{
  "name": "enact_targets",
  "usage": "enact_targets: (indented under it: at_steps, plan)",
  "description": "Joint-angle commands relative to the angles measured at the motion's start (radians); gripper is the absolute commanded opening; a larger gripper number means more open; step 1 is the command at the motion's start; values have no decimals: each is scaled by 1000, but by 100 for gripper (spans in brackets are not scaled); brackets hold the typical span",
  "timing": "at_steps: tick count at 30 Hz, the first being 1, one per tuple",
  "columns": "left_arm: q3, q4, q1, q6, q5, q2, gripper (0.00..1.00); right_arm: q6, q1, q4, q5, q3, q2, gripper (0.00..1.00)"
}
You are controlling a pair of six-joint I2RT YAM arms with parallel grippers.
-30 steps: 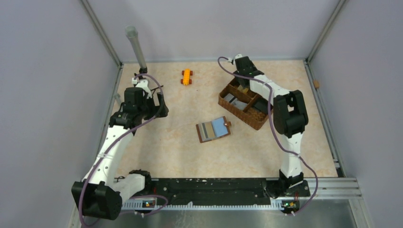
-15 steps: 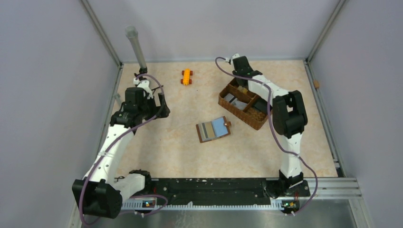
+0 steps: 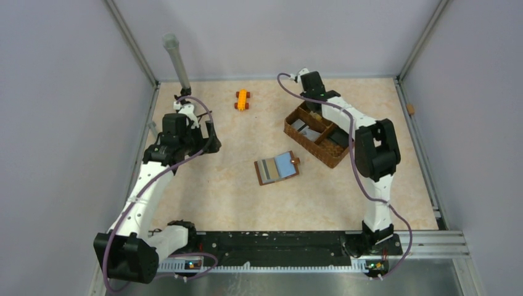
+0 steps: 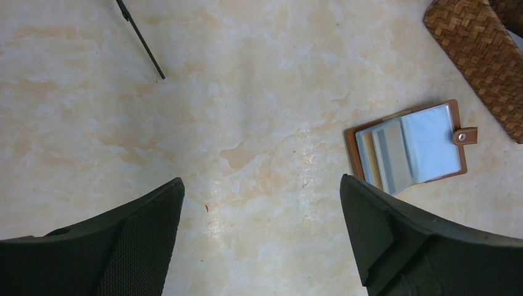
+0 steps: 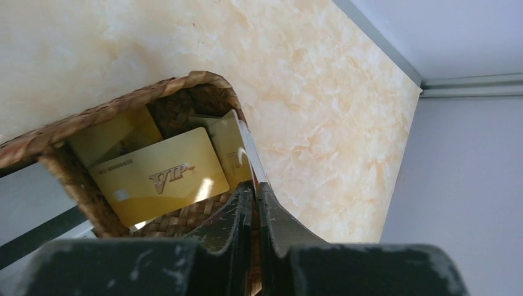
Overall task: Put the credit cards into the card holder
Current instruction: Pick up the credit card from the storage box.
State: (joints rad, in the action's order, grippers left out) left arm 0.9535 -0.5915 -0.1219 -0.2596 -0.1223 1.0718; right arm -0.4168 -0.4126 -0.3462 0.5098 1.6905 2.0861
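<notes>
The brown leather card holder (image 3: 277, 168) lies open on the table, blue pockets up, also in the left wrist view (image 4: 407, 148). Gold credit cards (image 5: 160, 176) lie in the end compartment of the woven basket (image 3: 325, 154). My right gripper (image 3: 312, 112) reaches down into that compartment. In the right wrist view it (image 5: 254, 185) is shut on the edge of one upright gold card (image 5: 239, 145) beside the basket wall. My left gripper (image 3: 210, 132) hangs open over bare table left of the card holder, nothing between its fingers (image 4: 261, 179).
The basket (image 4: 481, 55) has other compartments holding a grey card (image 3: 300, 126) and dark items. An orange toy block (image 3: 242, 99) sits at the back, and a grey tube (image 3: 176, 61) stands at the back left on a small tripod with thin black legs.
My right gripper's jaws have closed on the upright gold card in the basket and its wrist has shifted slightly left. The left arm has barely moved.
</notes>
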Motion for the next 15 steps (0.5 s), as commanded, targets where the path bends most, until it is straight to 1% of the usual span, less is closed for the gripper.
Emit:
enact_targets:
  at_steps: [1,3,5,9,13,15]
  plan:
    - [-4,24,5,-2,-21,-8,99,13,-12,9,-8,52,-104,4]
    - [-5,25,5,0,-31,-11,99,27,-15,-13,-35,53,-120,0]
    - [-11,32,5,5,-55,-14,99,46,-16,-47,-76,58,-139,0]
    - [-23,58,5,34,-177,-20,99,110,-19,-134,-168,70,-199,0]
    - [-31,92,1,-4,-305,-24,99,186,-33,-208,-271,41,-326,0]
    - [-47,127,-12,-47,-358,-29,97,229,-41,-233,-372,1,-408,0]
